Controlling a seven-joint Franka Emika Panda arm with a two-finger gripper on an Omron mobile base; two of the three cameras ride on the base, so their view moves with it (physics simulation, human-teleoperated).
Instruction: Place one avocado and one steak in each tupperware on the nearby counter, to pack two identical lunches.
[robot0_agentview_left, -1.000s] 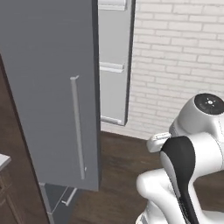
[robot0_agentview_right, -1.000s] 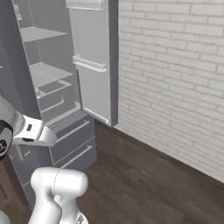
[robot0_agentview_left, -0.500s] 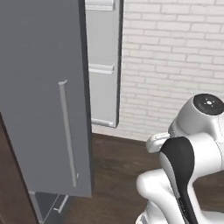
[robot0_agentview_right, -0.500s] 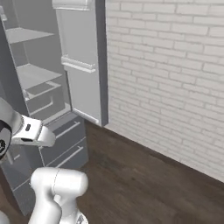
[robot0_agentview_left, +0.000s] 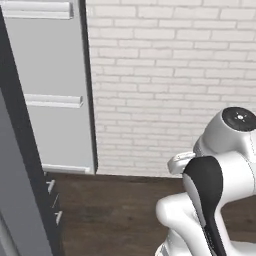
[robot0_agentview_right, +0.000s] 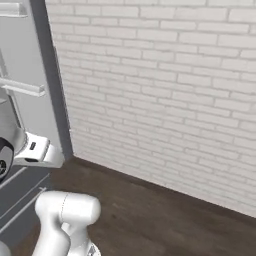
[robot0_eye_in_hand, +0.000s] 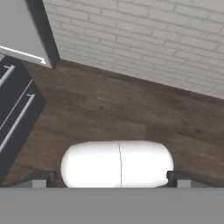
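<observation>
The avocado, the steak, the tupperware and the counter are out of view. In the hand view my gripper (robot0_eye_in_hand: 112, 178) is open, its two dark fingertips (robot0_eye_in_hand: 44, 178) far apart at the bottom edge with nothing held between them. It points down at dark wooden floor (robot0_eye_in_hand: 131, 113) in front of a white brick wall (robot0_eye_in_hand: 144, 30). My arm (robot0_agentview_left: 215, 190) is folded close over the base.
An open grey fridge door (robot0_agentview_left: 50, 100) stands at the left, with a dark door edge (robot0_agentview_left: 20, 165) nearer the base. Dark drawers with silver handles (robot0_eye_in_hand: 17, 109) lie low on the left. The brick wall (robot0_agentview_right: 160, 95) runs across ahead, above bare floor (robot0_agentview_right: 150, 215).
The whole picture has shifted left, so the camera has turned right with the base. The fridge has slid toward the left edge and the wall takes up more. The gripper stays open.
</observation>
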